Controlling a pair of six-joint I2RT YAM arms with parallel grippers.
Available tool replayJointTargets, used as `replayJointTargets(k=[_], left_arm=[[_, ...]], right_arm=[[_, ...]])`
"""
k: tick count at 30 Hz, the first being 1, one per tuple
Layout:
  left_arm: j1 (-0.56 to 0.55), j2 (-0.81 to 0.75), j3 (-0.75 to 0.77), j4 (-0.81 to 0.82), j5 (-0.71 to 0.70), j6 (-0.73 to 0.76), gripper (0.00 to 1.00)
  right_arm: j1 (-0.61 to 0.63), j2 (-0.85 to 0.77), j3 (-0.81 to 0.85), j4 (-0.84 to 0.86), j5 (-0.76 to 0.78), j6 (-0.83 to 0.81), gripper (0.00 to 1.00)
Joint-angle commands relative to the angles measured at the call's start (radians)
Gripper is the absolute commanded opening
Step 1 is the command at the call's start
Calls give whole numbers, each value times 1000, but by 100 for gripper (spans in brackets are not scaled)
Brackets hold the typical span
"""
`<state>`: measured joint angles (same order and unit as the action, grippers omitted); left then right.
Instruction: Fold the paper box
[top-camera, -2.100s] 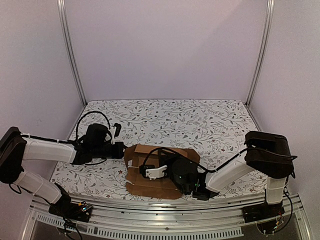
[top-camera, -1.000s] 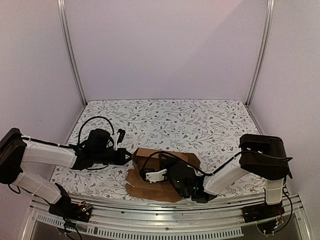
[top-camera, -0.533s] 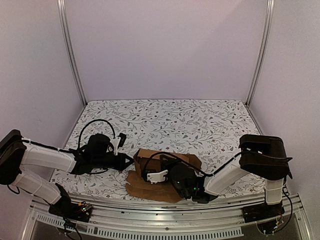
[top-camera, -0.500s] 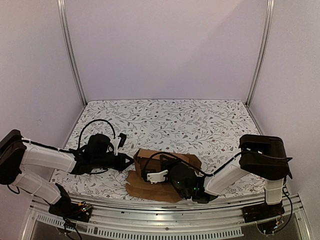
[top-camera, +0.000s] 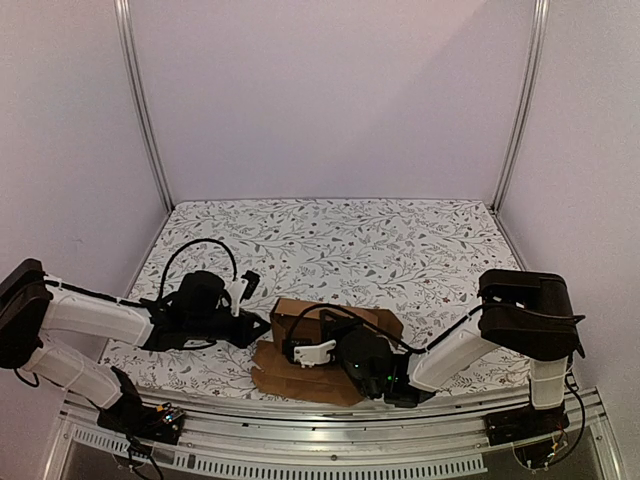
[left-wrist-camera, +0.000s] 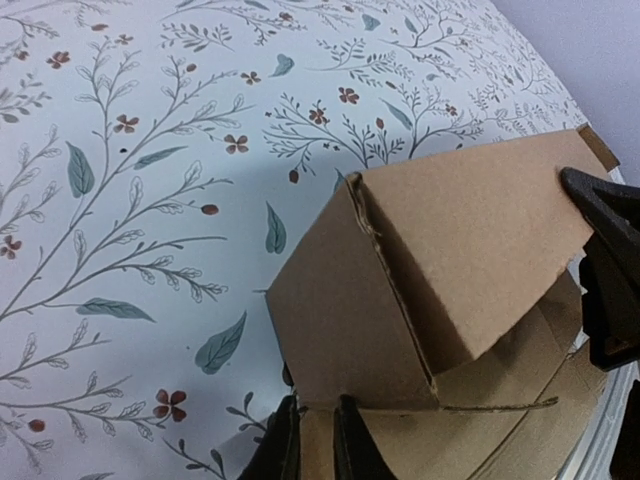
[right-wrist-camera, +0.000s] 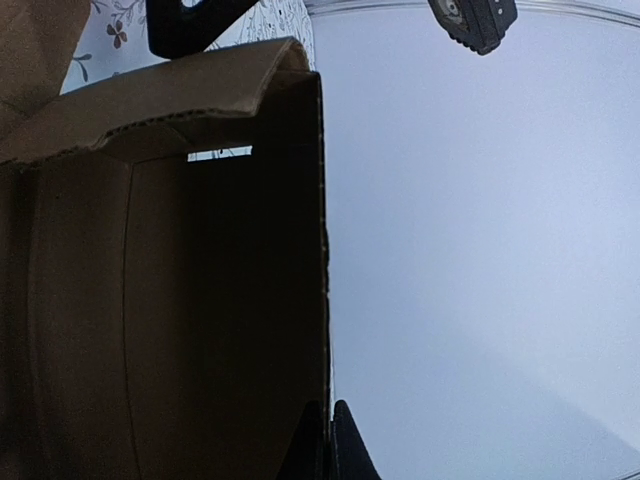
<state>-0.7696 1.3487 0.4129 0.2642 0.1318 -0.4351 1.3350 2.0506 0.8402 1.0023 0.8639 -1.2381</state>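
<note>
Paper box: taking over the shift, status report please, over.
Right gripper shut on paper box wall. Left gripper at its lower corner, grip unclear. Box partly erected, near flaps flat. No obstruction seen.

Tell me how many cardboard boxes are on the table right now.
1. The paper box lies half-folded at the middle of the table's near edge. The right arm reaches over it and hides part of it.
</note>
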Motion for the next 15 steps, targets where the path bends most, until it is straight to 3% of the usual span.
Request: replayJointTargets(k=[1,15], left_arm=[[-29,5,25,-29,-38,43,13],[-49,23,51,-28,-40,86,14]], right_arm=[[9,8,-15,-33,20,22,0],[15,11,-12,-19,38,19,0]])
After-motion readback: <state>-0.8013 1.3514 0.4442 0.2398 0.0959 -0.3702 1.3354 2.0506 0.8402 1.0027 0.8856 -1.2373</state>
